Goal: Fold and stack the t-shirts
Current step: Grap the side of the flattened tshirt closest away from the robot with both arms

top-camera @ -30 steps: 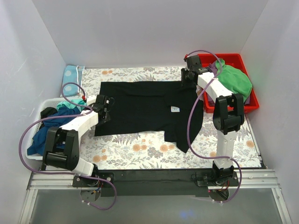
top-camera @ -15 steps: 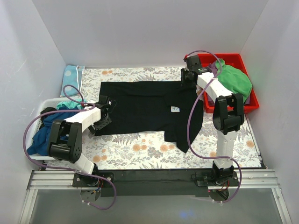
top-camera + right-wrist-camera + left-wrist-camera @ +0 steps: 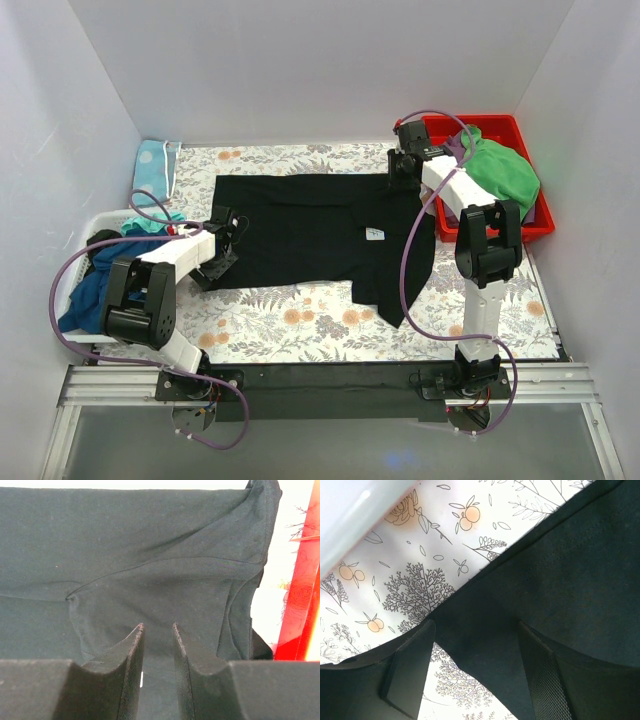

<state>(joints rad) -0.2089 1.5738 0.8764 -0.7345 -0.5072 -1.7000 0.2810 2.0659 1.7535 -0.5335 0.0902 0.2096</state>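
Held the left gripper (image 3: 475, 630) low and flat, jaws spread wide astride an edge of the black t-shirt (image 3: 310, 230), nothing pinched. White basket (image 3: 350, 520) ahead-left. Kept the right gripper (image 3: 158, 627) at the far corner, jaws nearly together over cloth, grip impossible to tell. Red bin (image 3: 300, 580) just right.

White label (image 3: 374, 235) on black t-shirt (image 3: 300, 230) — print unreadable.

One black t-shirt (image 3: 300, 225), one green t-shirt (image 3: 505, 170), one red bin (image 3: 495, 122), one white basket (image 3: 90, 222).
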